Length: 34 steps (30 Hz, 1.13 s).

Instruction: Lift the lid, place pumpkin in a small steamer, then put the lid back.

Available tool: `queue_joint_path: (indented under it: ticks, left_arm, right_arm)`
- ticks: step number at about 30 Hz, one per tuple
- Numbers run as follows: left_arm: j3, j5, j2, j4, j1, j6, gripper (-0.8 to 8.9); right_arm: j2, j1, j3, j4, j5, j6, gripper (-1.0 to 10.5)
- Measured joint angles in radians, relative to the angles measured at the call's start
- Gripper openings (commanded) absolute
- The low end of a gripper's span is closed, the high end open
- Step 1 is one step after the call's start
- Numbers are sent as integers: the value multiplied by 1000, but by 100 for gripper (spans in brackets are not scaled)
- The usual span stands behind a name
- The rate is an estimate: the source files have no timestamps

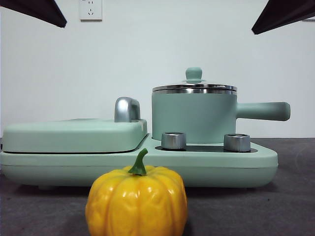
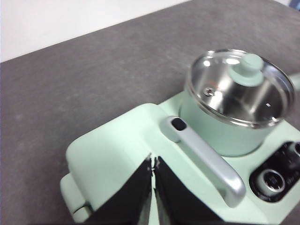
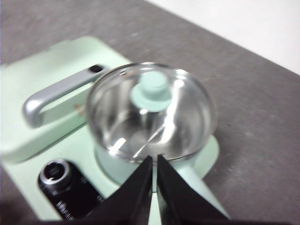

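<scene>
Lid (image 3: 151,110) on pot (image 1: 193,117); both grippers' fingers closed, empty. Risk: small knob (image 3: 152,89) slips, lid drops; pumpkin (image 1: 136,202) barely fits.

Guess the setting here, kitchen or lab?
Likely a lab tabletop staged as a kitchen: mint-green cooking appliance on a grey mat-covered table, bare white wall with a socket, and a glossy yellow-orange pumpkin that looks fake.

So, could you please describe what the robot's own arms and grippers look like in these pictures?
Each gripper is plain black: the left gripper and right gripper both show two flat, wedge-shaped jaws tapering to narrow tips. In the front view the arms show only as dark tips at the top corners. No cables or markings show.
</scene>
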Motion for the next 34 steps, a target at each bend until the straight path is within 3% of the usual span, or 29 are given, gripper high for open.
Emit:
queue_joint_path:
  ticks: [3, 8, 13, 24, 34]
  left_arm:
    - [0, 0, 0, -4, -27, 53, 10]
    - [0, 0, 0, -1, -49, 99, 173]
    - [0, 0, 0, -1, -64, 105, 280]
    - [3, 0, 19, 128, -129, 102, 282]
    - [4, 0, 200, 363, -237, -32, 282]
  right_arm:
    - [0, 34, 0, -26, 0, -51, 30]
    - [0, 53, 0, -36, 2, -103, 287]
    - [0, 53, 0, -36, 10, -113, 290]
    - [0, 53, 0, -24, 9, -70, 289]
    - [0, 53, 0, -1, 9, -62, 289]
